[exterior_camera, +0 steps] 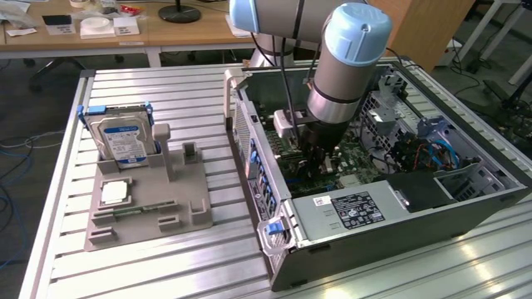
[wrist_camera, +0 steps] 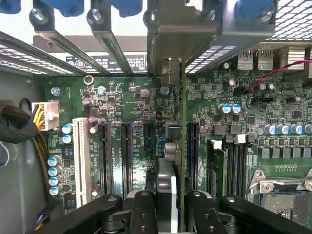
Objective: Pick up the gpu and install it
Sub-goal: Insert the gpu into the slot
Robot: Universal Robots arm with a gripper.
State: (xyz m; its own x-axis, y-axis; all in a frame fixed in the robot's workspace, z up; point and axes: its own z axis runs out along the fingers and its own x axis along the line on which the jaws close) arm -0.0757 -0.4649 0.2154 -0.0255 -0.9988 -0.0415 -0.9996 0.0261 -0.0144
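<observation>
Inside the open computer case [exterior_camera: 490, 187], held edge-on above the motherboard [wrist_camera: 122, 102]: the gpu [wrist_camera: 179, 161], a thin green card with a silver end bracket [wrist_camera: 168, 34] reaching toward the case's rear slot openings. The card stands upright between the black expansion slots [wrist_camera: 126, 151], with a black cooler on one face.

Pincer [wrist_camera: 168, 204]: narrowed onto the gpu, its black fingers [wrist_camera: 141, 209] pressing the card from both sides. In the exterior view the grey and pale-blue arm [exterior_camera: 345, 62] drops steeply into the case, the pincer [exterior_camera: 316, 163] low among the boards.

Motherboard: green, with a white slot [wrist_camera: 80, 151], yellow-wired connector [wrist_camera: 45, 116], blue-topped capacitors and an empty processor socket [wrist_camera: 282, 187].

Case: lies on its side on the slatted metal desk [exterior_camera: 166, 87]; silver power supply [exterior_camera: 349, 208] with a black label near its front corner.

Grey holder [exterior_camera: 149, 199]: on the desk toward the exterior view's left, well apart from the case, carrying an upright hard drive [exterior_camera: 123, 142] with a blue-white label.
</observation>
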